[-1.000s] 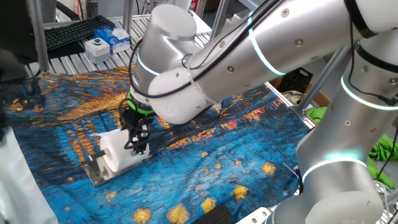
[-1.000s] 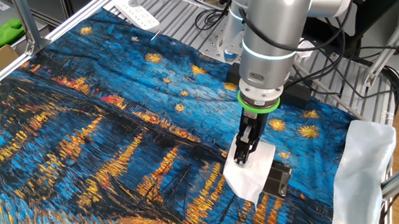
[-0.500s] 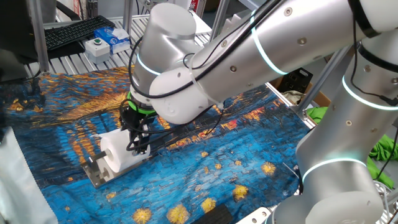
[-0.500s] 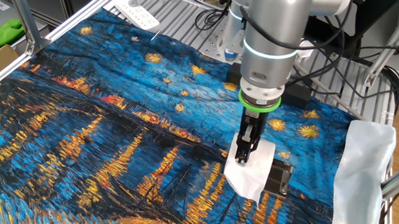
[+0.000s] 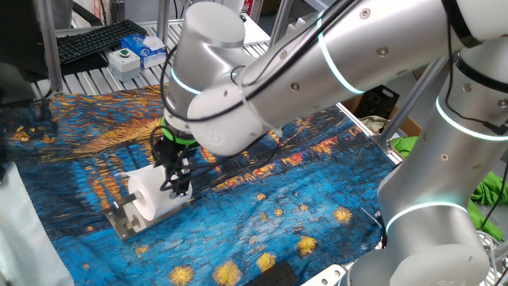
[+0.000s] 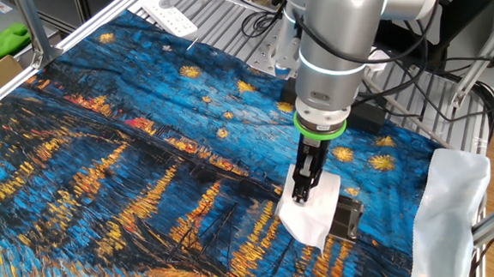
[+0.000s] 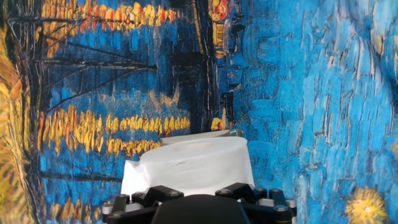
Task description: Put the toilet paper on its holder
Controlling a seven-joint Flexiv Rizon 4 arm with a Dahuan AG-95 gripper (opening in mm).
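The toilet paper (image 5: 151, 193) lies on its side on the holder (image 5: 121, 221), a flat grey metal bracket resting on the painted blue and gold tablecloth (image 5: 262, 206). From one fixed view the roll's round end faces the camera, with the bracket's plate sticking out beneath and in front of it. From the other fixed view the roll (image 6: 313, 213) looks like a white block, with the dark metal of the holder (image 6: 348, 218) showing just beside it, towards the table edge.

The gripper (image 5: 176, 184) comes down from above onto the roll's upper far side, its black fingers spread wide against the paper. Whether they actually pinch the paper or merely rest on it, I cannot tell. In the hand view the roll (image 7: 189, 167) fills the lower middle, right up against the gripper's black body, and a thin metal edge of the holder (image 7: 217, 133) peeps over the top of the roll.

A white button box (image 5: 124, 59) with a green button sits on the metal frame beyond the cloth, next to a black keyboard (image 5: 95, 41).
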